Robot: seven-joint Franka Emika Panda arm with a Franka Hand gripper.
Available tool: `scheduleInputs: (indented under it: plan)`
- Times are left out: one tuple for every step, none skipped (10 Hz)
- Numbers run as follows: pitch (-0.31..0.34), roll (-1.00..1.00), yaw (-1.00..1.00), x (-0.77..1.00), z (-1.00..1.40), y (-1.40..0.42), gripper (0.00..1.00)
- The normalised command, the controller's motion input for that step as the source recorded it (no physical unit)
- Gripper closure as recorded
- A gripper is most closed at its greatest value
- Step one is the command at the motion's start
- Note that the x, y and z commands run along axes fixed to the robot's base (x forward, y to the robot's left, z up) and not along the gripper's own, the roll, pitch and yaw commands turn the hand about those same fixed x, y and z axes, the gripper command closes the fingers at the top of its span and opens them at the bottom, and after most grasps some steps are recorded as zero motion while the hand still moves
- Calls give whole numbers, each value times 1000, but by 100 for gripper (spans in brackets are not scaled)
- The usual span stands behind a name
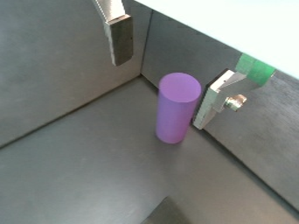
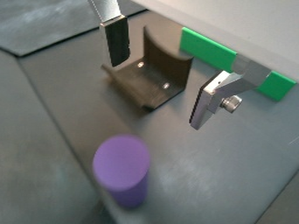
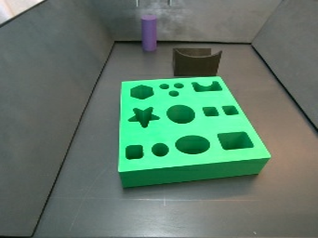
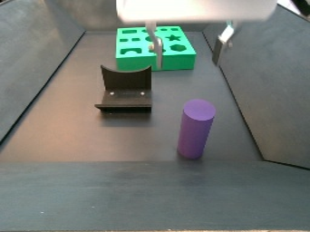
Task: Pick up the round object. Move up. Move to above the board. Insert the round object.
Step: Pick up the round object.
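1. In a side view, one green board point(image 3: 187, 130) lies flat on the dark floor; it is the largest thing here, and I count thirteen holes in it: a star, a hexagon, circles, an oval, squares and one notched shape.
2. One dark block point(image 3: 195, 61) with a curved notch stands just behind the board, near it but apart.
3. My one gripper point(image 4: 188, 43) hangs above the floor with its jaws spread wide and nothing between them; one finger point(image 1: 121, 37) and the other point(image 1: 219, 98) show in a wrist view.
4. One purple peg point(image 4: 195, 130) stands upright on the floor, well apart from the board, below my fingers and untouched by them.
5. I can read no writing or labels on anything.
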Motion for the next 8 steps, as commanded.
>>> scheduleInputs:
  plan:
    - [-127,50,223,-43,-406,409,0]
    - [-134,30,226,0,-420,411,0]
    - [-127,27,223,0,-440,389,0]
    - [-117,34,220,43,-489,337,0]
    - [-99,53,214,123,-554,274,0]
    - [-139,74,209,29,-649,249,0]
    - [-153,109,200,0,-723,226,0]
    - [-191,109,220,-9,-734,271,0]
